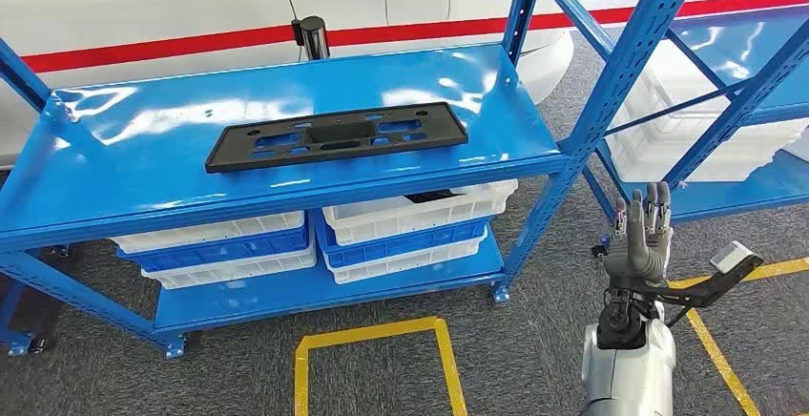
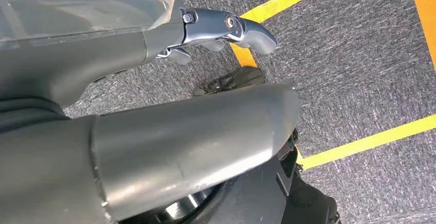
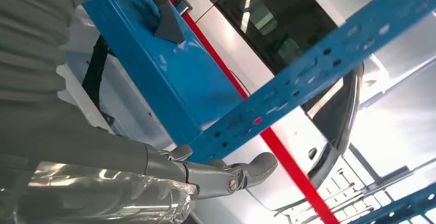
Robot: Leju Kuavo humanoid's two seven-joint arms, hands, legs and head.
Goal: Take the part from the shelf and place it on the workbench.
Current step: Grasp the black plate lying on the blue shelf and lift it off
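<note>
Right hand (image 1: pixel 641 230) is closest, raised beside the blue shelf (image 1: pixel 143 163), fingers straight and apart, holding nothing. The left hand (image 2: pixel 226 29) hangs over grey carpet with yellow tape lines (image 2: pixel 370 142), fingers loosely apart and empty. The black part (image 1: pixel 336 136) lies flat on the shelf's top deck, well apart from both hands. White crates (image 1: pixel 420 214) sit underneath. No readable writing anywhere, far as I can see.
</note>
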